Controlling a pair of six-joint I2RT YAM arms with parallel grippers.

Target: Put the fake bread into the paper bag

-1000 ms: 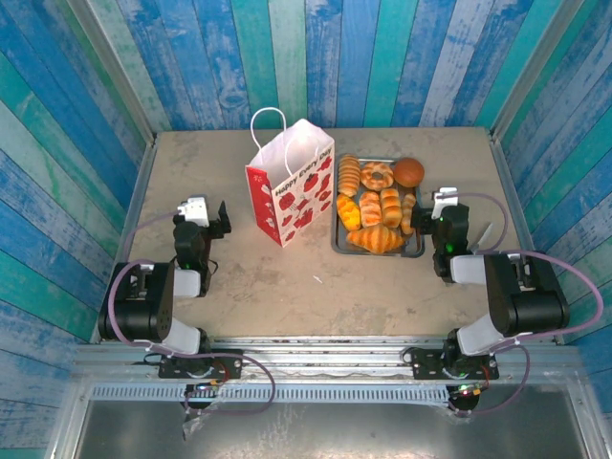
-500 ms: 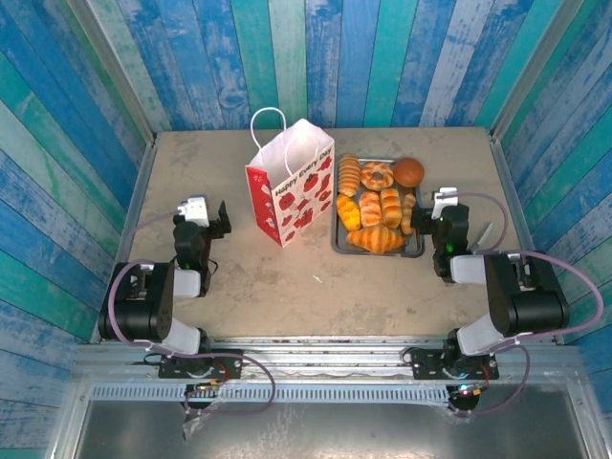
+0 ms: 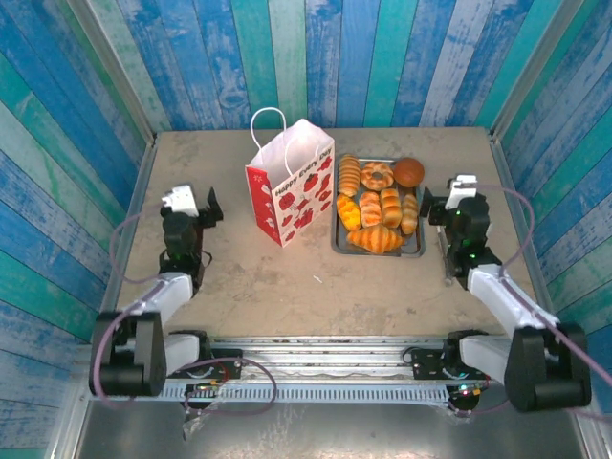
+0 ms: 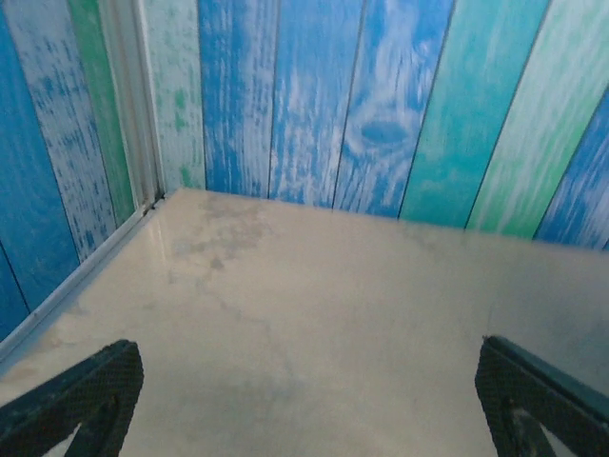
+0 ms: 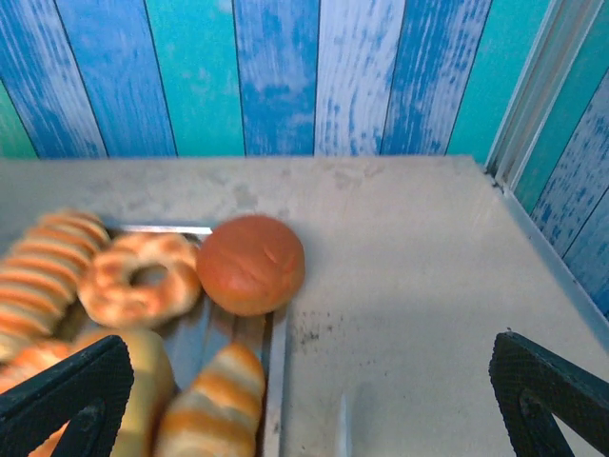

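Fake bread point(image 3: 378, 206): on tray point(image 3: 379, 253) beside paper bag point(image 3: 290, 182). R gripper point(image 5: 304, 400), L gripper point(image 4: 304, 400): jaws wide apart, empty. Rec: R takes round bun point(image 5: 250, 264) first, centred grip.

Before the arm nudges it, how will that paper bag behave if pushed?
The paper bag stands upright, tall on a narrow base, so a push near the top would probably tip it. Its thin paper walls likely crumple inward.
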